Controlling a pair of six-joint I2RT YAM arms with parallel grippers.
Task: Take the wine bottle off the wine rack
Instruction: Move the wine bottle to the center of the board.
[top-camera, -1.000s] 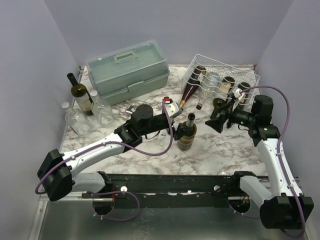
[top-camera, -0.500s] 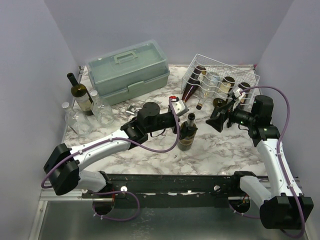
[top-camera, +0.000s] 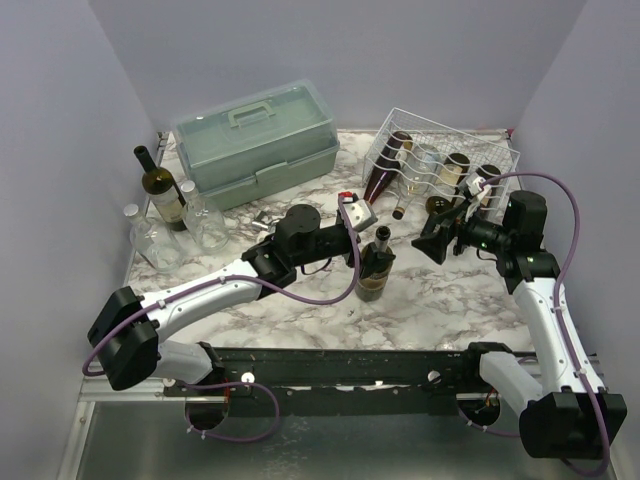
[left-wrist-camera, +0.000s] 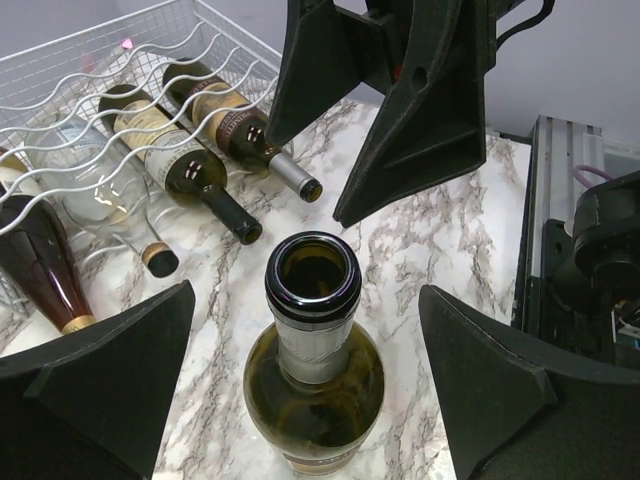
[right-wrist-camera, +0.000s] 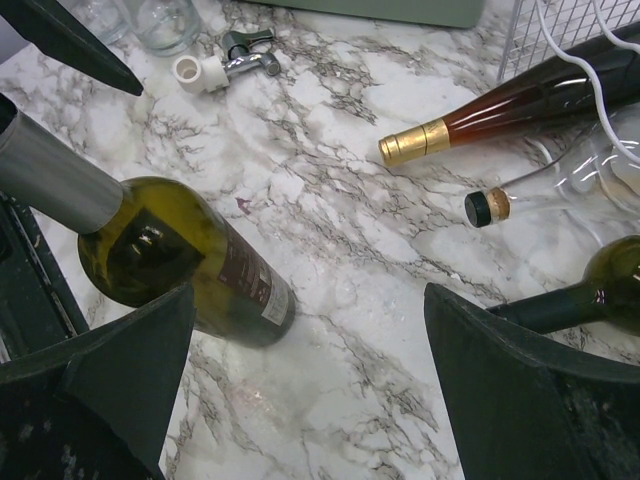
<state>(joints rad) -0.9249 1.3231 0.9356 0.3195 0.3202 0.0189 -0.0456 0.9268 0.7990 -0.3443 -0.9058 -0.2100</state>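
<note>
Left end effector (top-camera: 362, 222) has been moved in over the last second. Its fingers are now set either side of the bottle neck, wide apart, with nothing clamped and no contact seen. Bottle (left-wrist-camera: 313, 385) stands upright on the bench (top-camera: 440, 295), directly below and between those fingers, already clear of the rack (top-camera: 450, 125). Right end effector (top-camera: 436, 230) is unchanged: fingers apart, empty, between bottle and rack. Other bottles (top-camera: 455, 168) are left lying beyond it. Judged: a re-grip is being lined up.
</note>
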